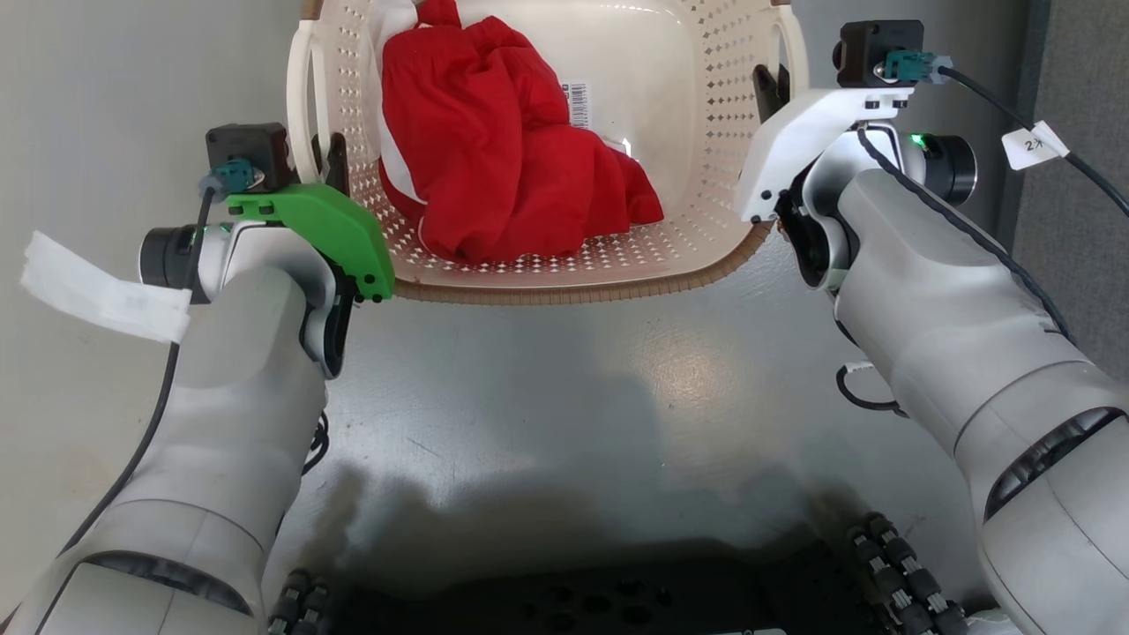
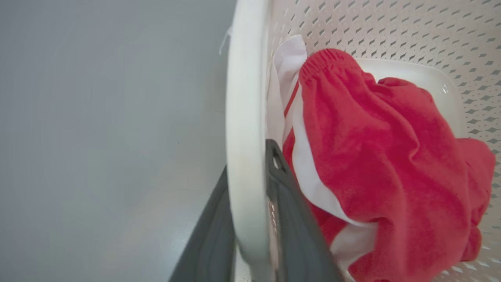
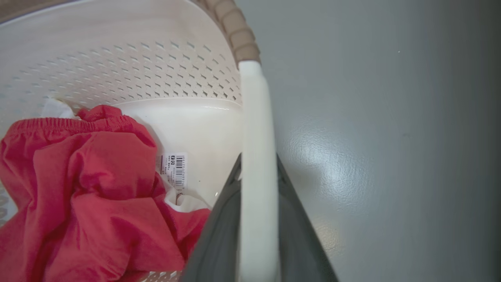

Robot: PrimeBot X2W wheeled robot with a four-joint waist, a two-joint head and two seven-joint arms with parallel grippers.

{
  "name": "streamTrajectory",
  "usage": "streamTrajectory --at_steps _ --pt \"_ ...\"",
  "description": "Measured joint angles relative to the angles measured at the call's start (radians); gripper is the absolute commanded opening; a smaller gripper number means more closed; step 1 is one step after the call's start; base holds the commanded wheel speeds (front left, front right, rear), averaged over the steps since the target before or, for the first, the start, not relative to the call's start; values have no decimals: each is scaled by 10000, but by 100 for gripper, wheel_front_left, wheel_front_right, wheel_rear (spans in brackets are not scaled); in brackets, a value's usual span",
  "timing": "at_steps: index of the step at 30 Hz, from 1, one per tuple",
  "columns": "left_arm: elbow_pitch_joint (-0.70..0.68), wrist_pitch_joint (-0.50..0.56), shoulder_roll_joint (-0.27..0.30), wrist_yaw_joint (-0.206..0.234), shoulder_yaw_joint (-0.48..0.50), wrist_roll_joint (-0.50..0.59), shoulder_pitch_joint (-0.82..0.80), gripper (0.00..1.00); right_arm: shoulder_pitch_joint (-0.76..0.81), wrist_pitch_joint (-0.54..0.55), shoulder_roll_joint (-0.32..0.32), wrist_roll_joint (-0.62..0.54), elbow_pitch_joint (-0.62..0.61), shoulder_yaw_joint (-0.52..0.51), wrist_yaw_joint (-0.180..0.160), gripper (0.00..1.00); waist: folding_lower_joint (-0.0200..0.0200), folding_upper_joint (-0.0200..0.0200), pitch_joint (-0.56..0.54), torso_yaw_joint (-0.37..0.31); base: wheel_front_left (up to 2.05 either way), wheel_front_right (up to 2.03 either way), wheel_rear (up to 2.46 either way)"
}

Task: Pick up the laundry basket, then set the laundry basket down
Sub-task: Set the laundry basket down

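The laundry basket [image 1: 697,176] was in front of the robot over the grey floor [image 1: 564,397], with its long brown rim [image 1: 573,293] turned toward the robot's dark base [image 1: 573,604] and a red and white garment [image 1: 503,159] lying crumpled inside, mostly on the robot's left half. A barcode label [image 1: 575,104] was on the bare bottom beside the cloth. The left gripper [image 1: 328,168] was at the left white handle [image 2: 246,156], and in the left wrist view its two dark fingers [image 2: 293,219] stood one on each side of the handle bar, still close to it. The right gripper [image 1: 776,93] was on the right handle [image 3: 258,156] in the same way, its fingers [image 3: 219,235] close to the bar on the inside and outside. The pictures did not show whether the bottom of the basket was resting on the floor or was still a little above it. The step in hand looked like letting go of the handles, with both grippers starting to open. The next move probably called for both arms to go up or down together at the same pace, so that the basket stayed level and the thin handles did not slip between the fingers. The floor was open on both sides and between the basket and the base; only a dark panel [image 1: 1080,106] on the far right limited the room near the right arm.
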Motion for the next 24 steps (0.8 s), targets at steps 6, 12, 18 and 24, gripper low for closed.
streamTrajectory --at_steps 6,12,18,24 --pt "242 -10 109 17 25 0 -1 100 -44 -134 -94 0 144 -2 -12 100 0 0 -65 13 0 0 0" --pt "301 -17 159 17 33 0 -2 100 -119 -176 -190 2 198 0 -13 100 0 0 -120 24 0 0 0" --pt "454 -23 146 13 44 0 -4 100 -121 -190 -155 6 207 0 -13 100 -1 0 -221 16 0 0 0" --pt "537 -98 167 13 69 0 -3 100 -99 -265 -157 38 201 13 -13 100 -1 0 -452 -17 0 0 0"
